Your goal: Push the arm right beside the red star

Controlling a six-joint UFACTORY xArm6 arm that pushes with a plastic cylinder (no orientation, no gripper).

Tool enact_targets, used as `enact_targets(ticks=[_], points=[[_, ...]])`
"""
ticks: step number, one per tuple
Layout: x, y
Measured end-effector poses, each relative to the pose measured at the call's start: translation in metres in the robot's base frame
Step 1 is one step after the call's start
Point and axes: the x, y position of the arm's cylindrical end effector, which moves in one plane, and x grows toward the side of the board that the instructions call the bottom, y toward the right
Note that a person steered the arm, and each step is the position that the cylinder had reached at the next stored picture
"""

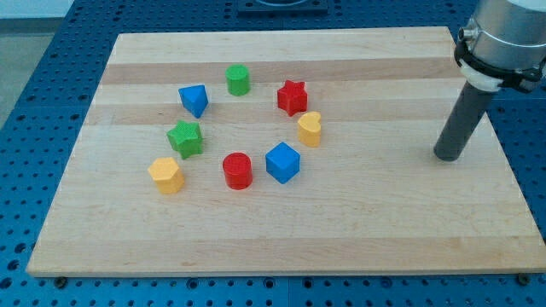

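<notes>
The red star (292, 96) lies on the wooden board (384, 213), at the upper right of a ring of blocks. My tip (447, 157) rests on the board far to the view's right of the red star and a little lower, apart from every block. The nearest block to my tip is the yellow heart (310, 129), just below and right of the red star.
The ring also holds a green cylinder (238, 80), a blue block (194, 100), a green star (185, 138), a yellow block (165, 175), a red cylinder (238, 170) and a blue cube (282, 162). The board's right edge is near my tip.
</notes>
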Motion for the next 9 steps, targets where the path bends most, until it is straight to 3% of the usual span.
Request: enact_targets(ticks=[5, 9], points=[[-0.05, -0.021], [-0.1, -0.094]])
